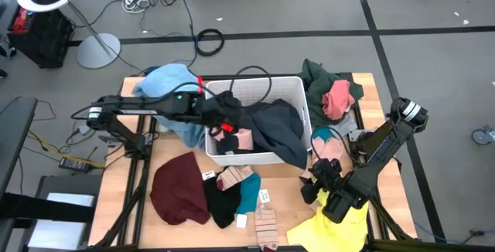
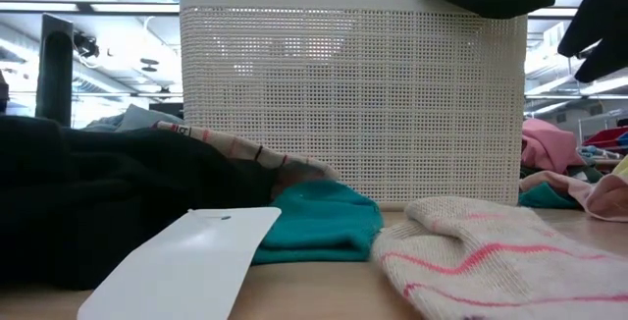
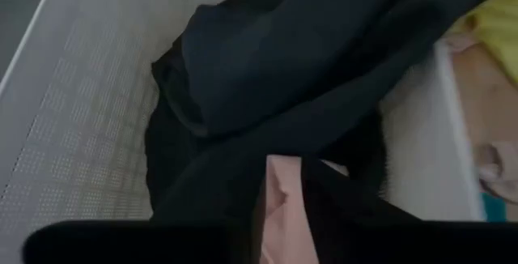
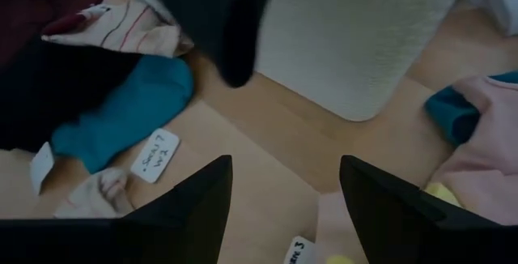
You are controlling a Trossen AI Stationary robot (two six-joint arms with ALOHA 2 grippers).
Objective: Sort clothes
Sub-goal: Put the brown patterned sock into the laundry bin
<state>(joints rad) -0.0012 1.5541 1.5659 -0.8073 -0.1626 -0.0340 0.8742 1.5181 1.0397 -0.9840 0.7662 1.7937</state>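
Reaches from 9 o'clock over the bin [image 1: 294,90] with the left gripper [image 1: 224,125], low above the contents, probably to drop or arrange a garment there. That gripper is slightly open.

Parks the right gripper [image 4: 283,167] at 4 o'clock of the bin, above bare wood, partly open and grasping nothing. Looks like waiting for the next pick, with loose clothes within reach.

Inside the bin: a dark garment [image 1: 278,127] bunched toward 3 o'clock and spilling over the rim at 4 o'clock, likely because of its bulk, and a pink piece [image 3: 279,191] beside it toward 6 o'clock, partly tucked under dark folds.

Outside, unsorted on the table:
- light blue [image 1: 166,80] at 10 o'clock
- dark green [image 1: 319,74] with pink [image 1: 337,99] at 2 o'clock
- maroon [image 1: 179,189] at 7 o'clock
- black [image 1: 220,199] and teal [image 1: 249,196] at 6 o'clock
- yellow [image 1: 332,223] at 5 o'clock, under the right arm

Judges sorting as far from done, with most clothes outside the bin.
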